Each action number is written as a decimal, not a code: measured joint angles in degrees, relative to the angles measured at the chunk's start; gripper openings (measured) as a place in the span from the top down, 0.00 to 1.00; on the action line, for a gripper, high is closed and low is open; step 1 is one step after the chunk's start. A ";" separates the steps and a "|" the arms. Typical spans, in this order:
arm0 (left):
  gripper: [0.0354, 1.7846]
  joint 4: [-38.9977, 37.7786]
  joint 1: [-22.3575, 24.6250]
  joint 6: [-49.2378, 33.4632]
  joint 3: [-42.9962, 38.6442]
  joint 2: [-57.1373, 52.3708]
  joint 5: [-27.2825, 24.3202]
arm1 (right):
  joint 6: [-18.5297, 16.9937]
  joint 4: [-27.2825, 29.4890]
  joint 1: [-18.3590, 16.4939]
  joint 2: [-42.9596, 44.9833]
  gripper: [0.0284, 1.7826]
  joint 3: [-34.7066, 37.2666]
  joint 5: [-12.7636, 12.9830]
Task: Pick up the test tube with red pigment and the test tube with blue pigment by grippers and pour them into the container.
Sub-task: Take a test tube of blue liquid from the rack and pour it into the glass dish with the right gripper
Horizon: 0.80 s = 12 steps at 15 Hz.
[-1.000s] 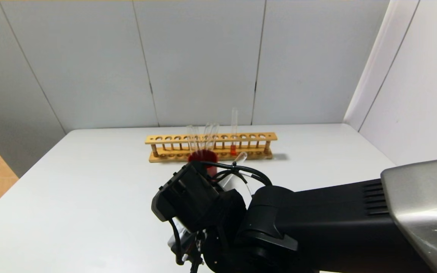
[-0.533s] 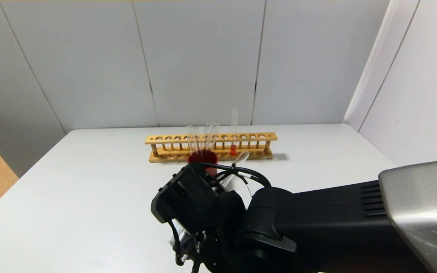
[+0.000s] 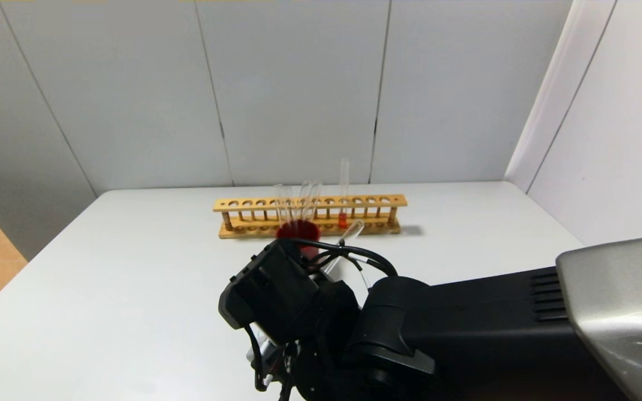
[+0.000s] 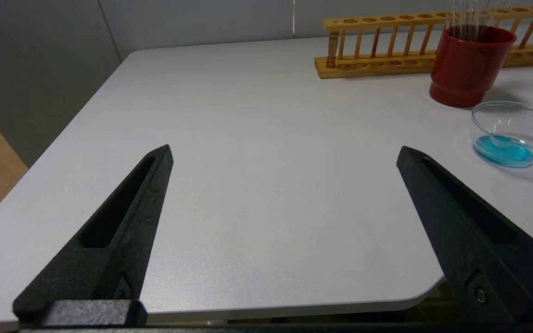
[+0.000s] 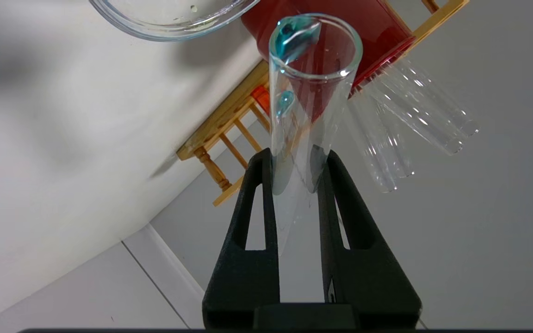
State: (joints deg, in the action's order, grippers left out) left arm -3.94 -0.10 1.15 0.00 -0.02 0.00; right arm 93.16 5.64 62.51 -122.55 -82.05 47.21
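1. The right gripper [image 5: 294, 159] pinches the test tube with blue pigment [image 5: 310, 92], tilted near the glass container [image 4: 511, 134], which holds blue liquid.
2. The test tube with red pigment [image 3: 343, 192] stands upright in the wooden rack [image 3: 310, 216].
3. The left gripper [image 4: 285, 155] has its fingers spread wide over the table [image 4: 257, 138].

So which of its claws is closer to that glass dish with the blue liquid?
Right. The right gripper, holding the blue tube, is beside the dish; the left gripper hangs open, farther off.

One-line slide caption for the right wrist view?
Right gripper shut on the nearly emptied test tube with blue pigment, near the container and red cup.
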 joint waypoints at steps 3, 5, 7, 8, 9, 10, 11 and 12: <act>0.04 0.00 0.00 0.00 0.00 0.00 0.00 | 0.00 0.00 0.05 -0.05 0.86 0.11 -0.02; 0.04 0.00 0.00 0.00 0.00 0.00 0.00 | 0.00 0.00 0.00 -0.07 0.86 0.13 -0.02; 0.04 0.00 0.00 0.01 0.00 0.00 0.00 | -0.02 -0.55 -0.02 -0.07 0.86 0.15 -0.02; 0.04 0.02 0.00 0.01 0.00 0.00 0.00 | -0.06 -1.18 -0.11 -0.05 0.86 0.13 -0.09; 0.04 0.00 0.00 -0.02 0.00 0.00 0.00 | 0.00 -2.36 -0.24 0.17 0.86 0.24 -0.17; 0.04 0.00 0.00 0.00 0.00 0.00 0.00 | -0.20 -3.12 -0.41 0.65 0.86 0.72 -0.30; 0.04 0.00 0.00 0.00 0.00 0.00 -0.02 | -0.80 -4.02 -0.56 1.19 0.86 1.35 -0.48; 0.04 0.00 0.00 0.00 0.00 0.00 -0.02 | -1.73 -5.91 -0.77 1.74 0.86 2.12 -0.72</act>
State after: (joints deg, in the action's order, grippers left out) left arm -3.94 -0.10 1.15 0.00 -0.02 -0.02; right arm 91.43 -0.27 61.75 -120.81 -79.93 46.49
